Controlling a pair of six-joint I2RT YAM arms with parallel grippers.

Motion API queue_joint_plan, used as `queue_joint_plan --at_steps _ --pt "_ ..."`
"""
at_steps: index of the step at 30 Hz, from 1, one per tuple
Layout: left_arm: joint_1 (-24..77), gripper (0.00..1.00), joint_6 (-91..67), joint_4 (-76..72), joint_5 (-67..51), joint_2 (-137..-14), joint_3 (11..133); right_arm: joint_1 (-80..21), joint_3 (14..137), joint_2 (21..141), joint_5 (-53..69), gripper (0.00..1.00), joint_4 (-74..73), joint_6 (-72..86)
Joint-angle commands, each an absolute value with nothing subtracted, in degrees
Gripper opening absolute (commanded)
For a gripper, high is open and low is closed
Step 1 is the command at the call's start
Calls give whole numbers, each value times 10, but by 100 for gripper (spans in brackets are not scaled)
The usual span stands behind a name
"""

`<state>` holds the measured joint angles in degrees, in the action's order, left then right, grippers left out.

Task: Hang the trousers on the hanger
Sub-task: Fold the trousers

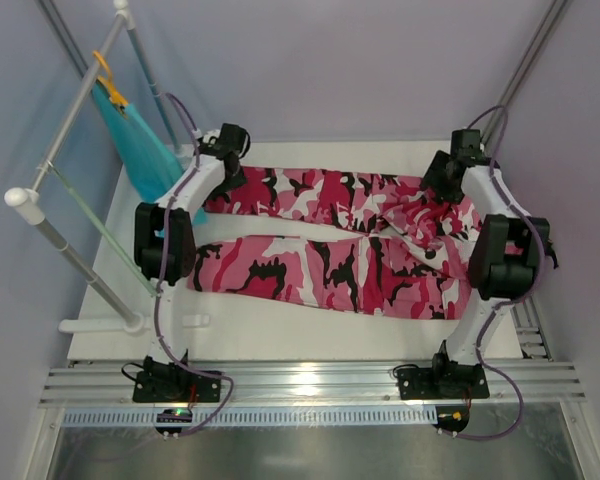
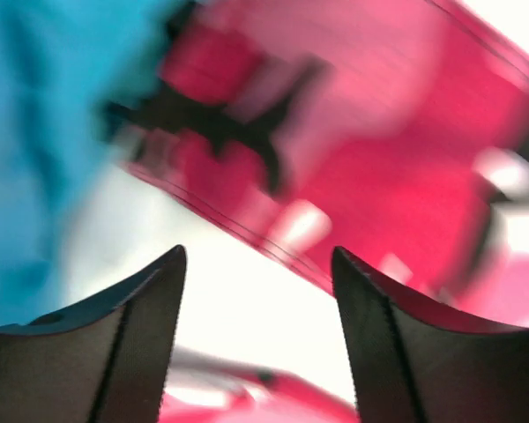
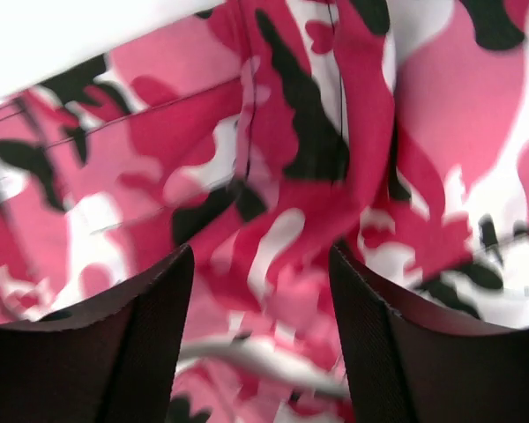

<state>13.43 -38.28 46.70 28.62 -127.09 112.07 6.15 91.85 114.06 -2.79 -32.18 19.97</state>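
Note:
The pink camouflage trousers (image 1: 340, 250) lie flat across the table, waist to the right and both legs running left. My left gripper (image 1: 232, 160) is open and empty over the far leg's end; in the left wrist view the gripper (image 2: 257, 256) hangs above bare table, with the leg's hem (image 2: 353, 176) just beyond. My right gripper (image 1: 442, 180) is open and empty just above the waist area, and camouflage cloth (image 3: 282, 150) fills the right wrist view around the gripper (image 3: 260, 251). The thin mint-green hanger (image 1: 100, 230) hangs at the left by the rack.
A white tube rack (image 1: 75, 110) stands at the left edge and carries an orange hanger (image 1: 108, 80) with a teal garment (image 1: 145, 150), also seen in the left wrist view (image 2: 35, 150). A pale cord-like strip (image 3: 264, 361) crosses below the right jaws.

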Motion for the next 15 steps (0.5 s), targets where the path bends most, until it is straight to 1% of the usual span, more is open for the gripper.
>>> queue_joint_plan --at_steps 1,2,3,4,5,6,8,9,10,13,15 --pt "182 69 -366 410 184 -1178 1075 57 836 1000 -12 68 -303 235" --pt "196 71 -367 404 156 -1167 1064 57 821 980 -13 69 -309 235" --pt "201 78 -368 398 132 -1155 1051 58 806 945 -18 71 -314 236" --pt "208 89 -371 381 110 -1136 1036 58 782 931 -26 72 -322 236" --pt "212 96 -372 374 72 -1123 1011 59 771 919 -34 73 -338 240" --pt "217 100 -369 367 60 -1112 998 60 760 905 -46 74 -347 243" --pt "232 100 -369 358 46 -1081 968 63 727 866 -50 77 -360 252" --pt "236 100 -366 352 20 -1071 958 67 714 853 -47 82 -359 254" --pt "244 100 -366 346 7 -1057 947 69 689 839 -33 99 -359 254" --pt "262 100 -369 324 -30 -1008 897 78 651 782 -18 100 -358 264" --pt "289 100 -367 317 -24 -972 861 89 635 744 -31 100 -369 279"
